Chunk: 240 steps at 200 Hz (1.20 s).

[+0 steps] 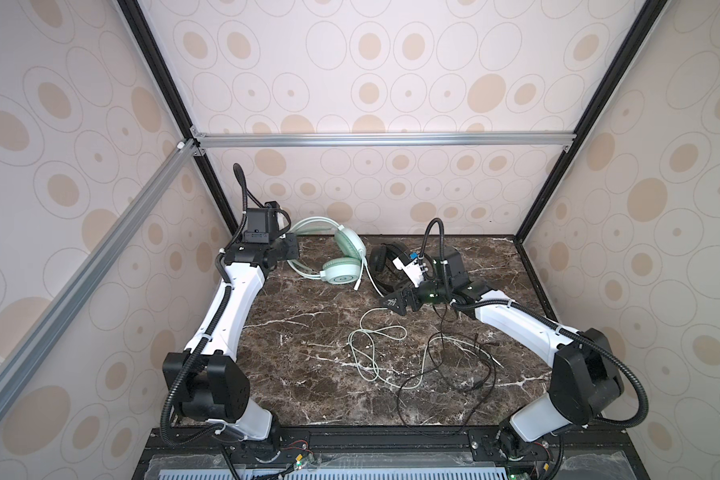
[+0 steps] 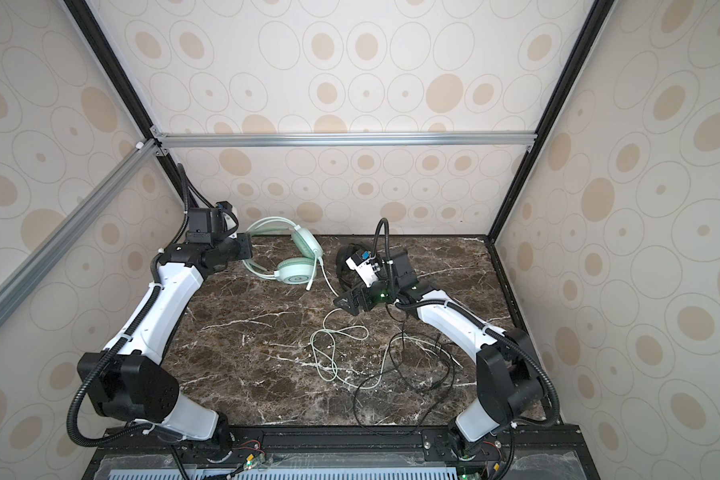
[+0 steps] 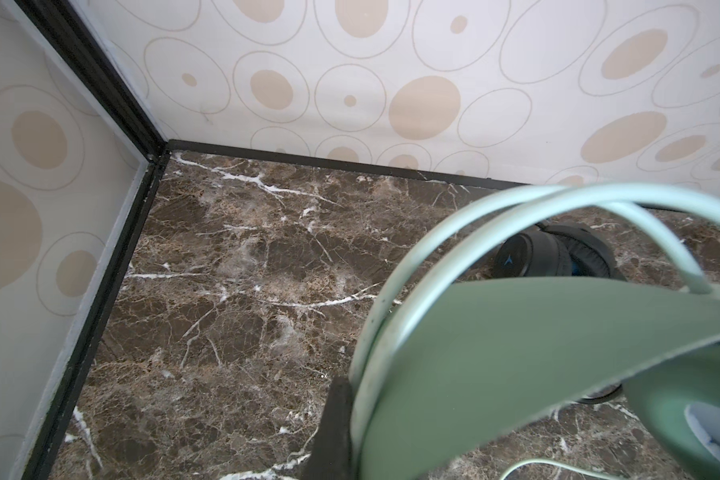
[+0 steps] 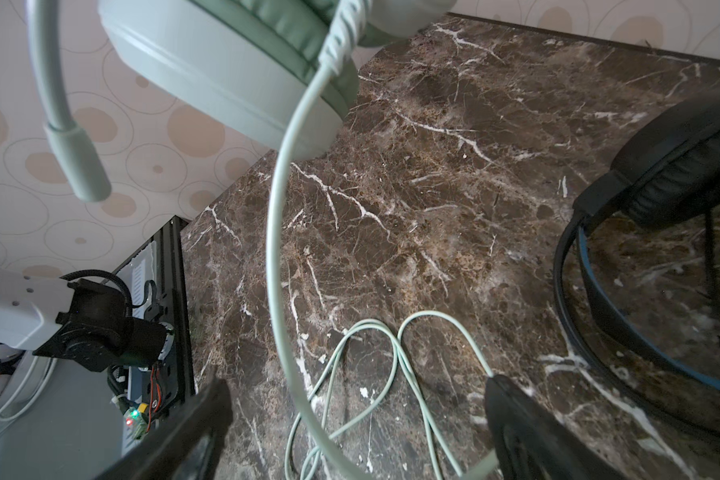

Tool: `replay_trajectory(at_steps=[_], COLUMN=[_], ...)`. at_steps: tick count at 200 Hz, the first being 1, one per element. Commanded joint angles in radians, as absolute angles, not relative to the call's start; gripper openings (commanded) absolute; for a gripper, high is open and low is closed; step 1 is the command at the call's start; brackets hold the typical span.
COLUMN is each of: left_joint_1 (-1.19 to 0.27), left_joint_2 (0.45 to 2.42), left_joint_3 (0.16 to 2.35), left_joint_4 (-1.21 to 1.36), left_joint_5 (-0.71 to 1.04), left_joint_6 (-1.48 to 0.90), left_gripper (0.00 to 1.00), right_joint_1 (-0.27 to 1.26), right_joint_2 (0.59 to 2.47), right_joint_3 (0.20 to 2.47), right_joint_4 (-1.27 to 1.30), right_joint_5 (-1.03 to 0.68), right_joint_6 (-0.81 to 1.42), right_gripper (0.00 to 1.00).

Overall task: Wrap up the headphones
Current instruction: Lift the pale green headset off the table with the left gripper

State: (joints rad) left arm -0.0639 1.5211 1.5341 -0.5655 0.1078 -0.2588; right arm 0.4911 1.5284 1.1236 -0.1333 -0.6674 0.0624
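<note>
The mint-green headphones are held up over the back left of the table. My left gripper is shut on their headband. Their pale cable runs forward in loose loops. My right gripper stands open low over that cable, which is caught across its fingers. The black headphones, with a blue inner band, sit just behind the right gripper, partly hidden by the wrist. Their black cable tangles with the mint loops.
The brown marble table is walled by patterned panels at the back and on both sides. The mint microphone boom sticks out beside one earcup. A black rail runs along the front edge.
</note>
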Motion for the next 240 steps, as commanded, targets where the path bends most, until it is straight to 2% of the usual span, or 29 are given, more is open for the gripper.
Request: replay_trajectory(at_steps=[1, 92, 240], left_joint_1=[-0.072, -0.095, -0.18], left_joint_2=[1.466, 1.464, 1.468], left_joint_3=[1.582, 1.681, 1.819], left_joint_4=[-0.524, -0.563, -0.608], left_joint_5=[0.202, 0.31, 0.348], left_joint_6=[-0.326, -0.368, -0.501], left_gripper=[0.0, 0.0, 0.0], right_joint_1=[0.482, 0.481, 0.482], right_joint_2=[1.486, 1.467, 1.353], right_joint_3=[1.114, 1.103, 0.992], right_joint_4=[-0.075, -0.025, 0.119], right_joint_5=[-0.713, -0.745, -0.783], right_joint_6=[0.1, 0.124, 0.207], right_gripper=[0.98, 0.96, 0.96])
